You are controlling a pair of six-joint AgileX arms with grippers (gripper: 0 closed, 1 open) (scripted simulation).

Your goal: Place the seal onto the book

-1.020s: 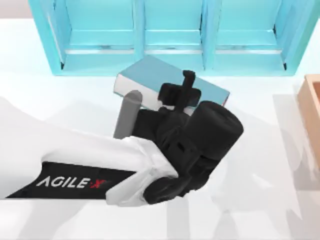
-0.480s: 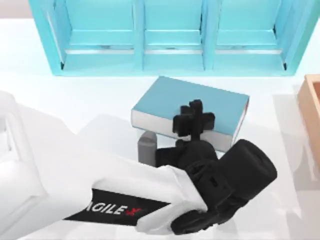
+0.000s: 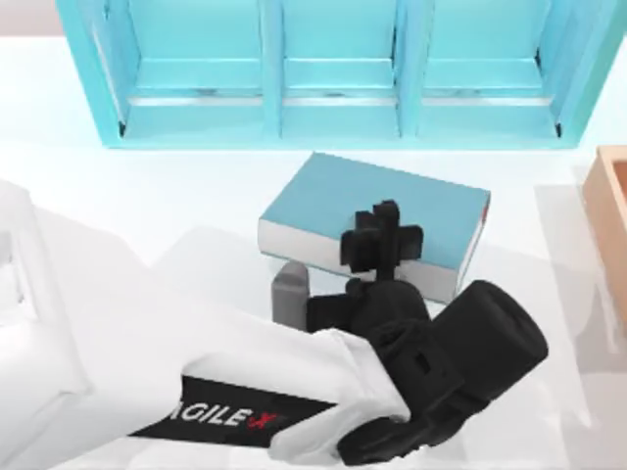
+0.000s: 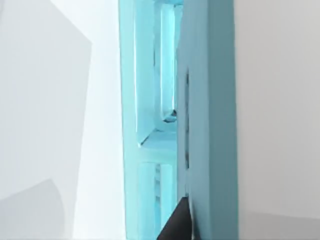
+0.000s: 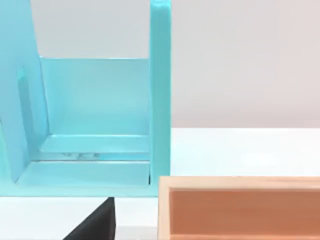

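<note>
The book (image 3: 392,201) has a plain teal cover and white page edges. It lies slantwise in the middle of the table in front of the shelf. My left gripper (image 3: 382,240) is at the book's near long edge and looks shut on the book. In the left wrist view the book's teal face (image 4: 210,110) runs close beside one dark finger (image 4: 177,222). The seal is hidden or out of view. My right arm is parked at the right, and a dark part of the right gripper (image 5: 95,225) shows at the edge of its wrist view.
A big light-blue compartment shelf (image 3: 333,69) spans the back of the table. An orange-tan open box (image 3: 612,225) stands at the right edge, close in the right wrist view as the box (image 5: 240,210). My left arm covers the front left of the table.
My left gripper and the book moved together to the right and toward the front, and the book turned a little. Over the last half second they barely shifted.
</note>
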